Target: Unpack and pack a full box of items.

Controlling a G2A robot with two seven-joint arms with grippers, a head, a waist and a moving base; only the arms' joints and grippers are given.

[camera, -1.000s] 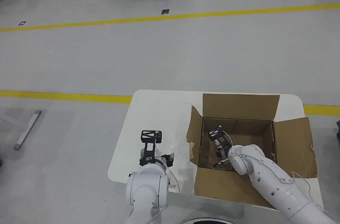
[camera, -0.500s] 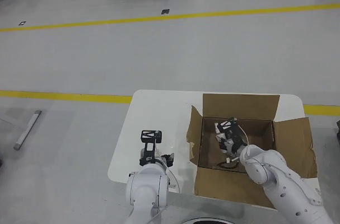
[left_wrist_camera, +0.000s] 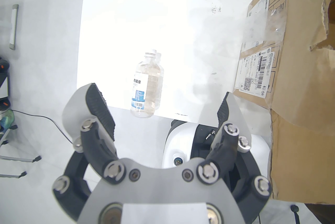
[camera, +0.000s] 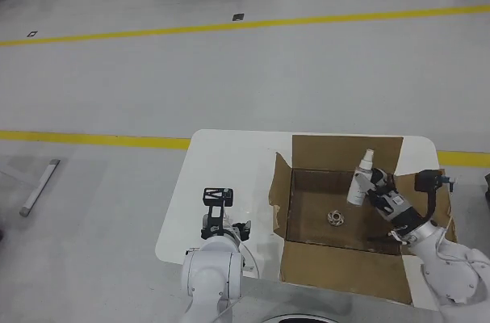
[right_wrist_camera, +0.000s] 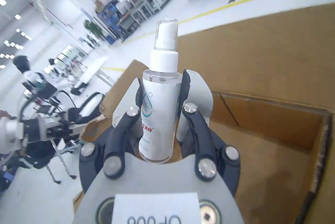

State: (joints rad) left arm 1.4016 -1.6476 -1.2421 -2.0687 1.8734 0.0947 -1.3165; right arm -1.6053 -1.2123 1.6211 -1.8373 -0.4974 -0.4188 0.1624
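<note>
An open cardboard box (camera: 345, 152) stands on the right half of the white table (camera: 228, 161). My right gripper (camera: 376, 190) is above the box's far right corner, shut on a white spray bottle (camera: 362, 176) with a clear cap. In the right wrist view the spray bottle (right_wrist_camera: 159, 104) stands upright between the fingers (right_wrist_camera: 187, 89) of that gripper (right_wrist_camera: 162, 94). A small round item (camera: 335, 216) lies on the box floor. My left gripper (left_wrist_camera: 161, 102) hangs open over the table left of the box (left_wrist_camera: 288, 78), with a clear liquid bottle (left_wrist_camera: 146, 86) lying beyond it.
The box's flaps fold outward, the right one (camera: 426, 210) reaching the table edge and the near one (camera: 341, 270) toward me. Bare tabletop lies left of and behind the left arm (camera: 216, 211). Yellow lines (camera: 83, 139) cross the floor.
The right gripper has risen out of the box's left part with the spray bottle and swung to the right and back. The left arm has stayed still.
</note>
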